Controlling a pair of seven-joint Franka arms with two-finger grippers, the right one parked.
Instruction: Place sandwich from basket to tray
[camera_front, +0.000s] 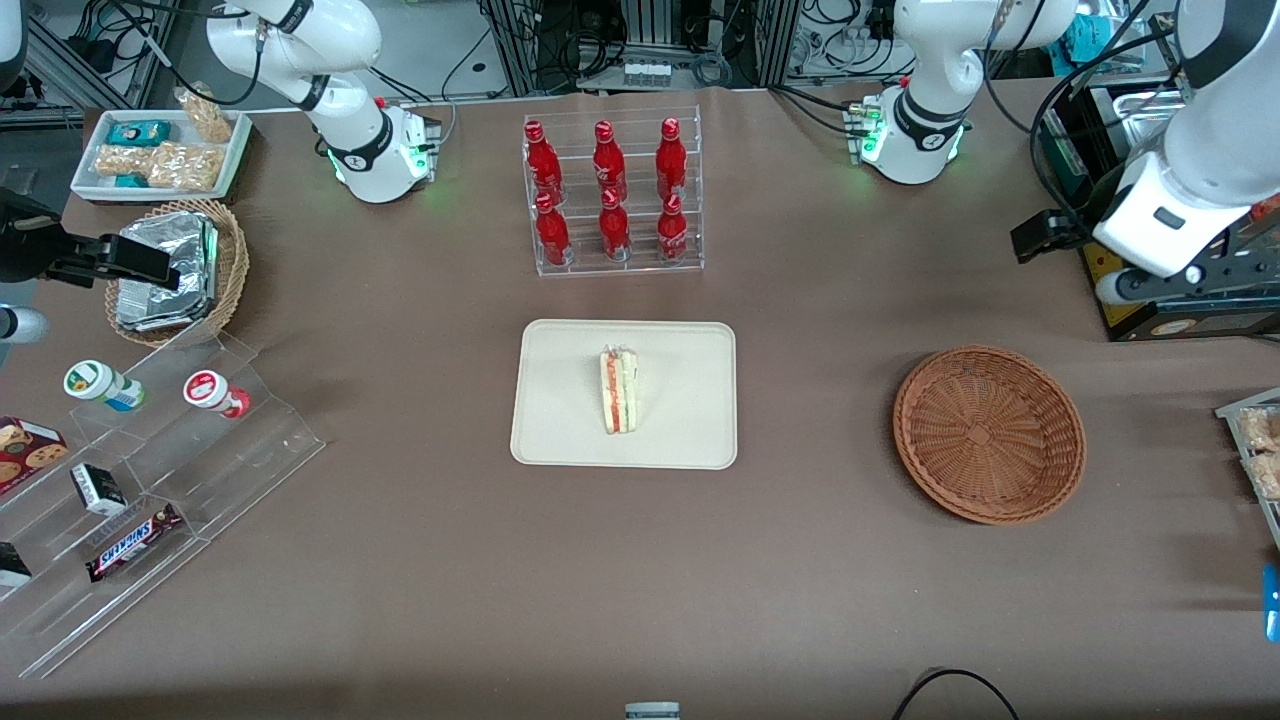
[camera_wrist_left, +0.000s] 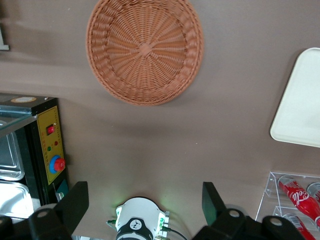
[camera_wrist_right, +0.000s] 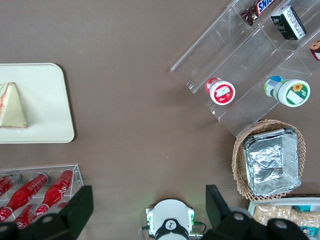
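Observation:
The sandwich (camera_front: 618, 390), a pale bread wedge with red and green filling, lies on the cream tray (camera_front: 560, 430) at the middle of the table; the right wrist view also shows the sandwich (camera_wrist_right: 12, 106) on the tray (camera_wrist_right: 47, 90). The reddish-brown basket (camera_front: 988, 432) sits empty toward the working arm's end. My gripper (camera_front: 1045, 236) hangs high above the table, farther from the front camera than the basket. In the left wrist view my gripper (camera_wrist_left: 145, 192) is open with nothing between its fingers, looking down on the basket (camera_wrist_left: 145, 50) and a corner of the tray (camera_wrist_left: 300, 100).
A clear rack of red bottles (camera_front: 612, 195) stands farther back than the tray. Toward the parked arm's end are a tan basket of foil packets (camera_front: 180, 270), a stepped acrylic shelf of snacks (camera_front: 150, 480) and a white snack tray (camera_front: 160, 150). A yellow-panelled box (camera_wrist_left: 47, 145) stands near my arm.

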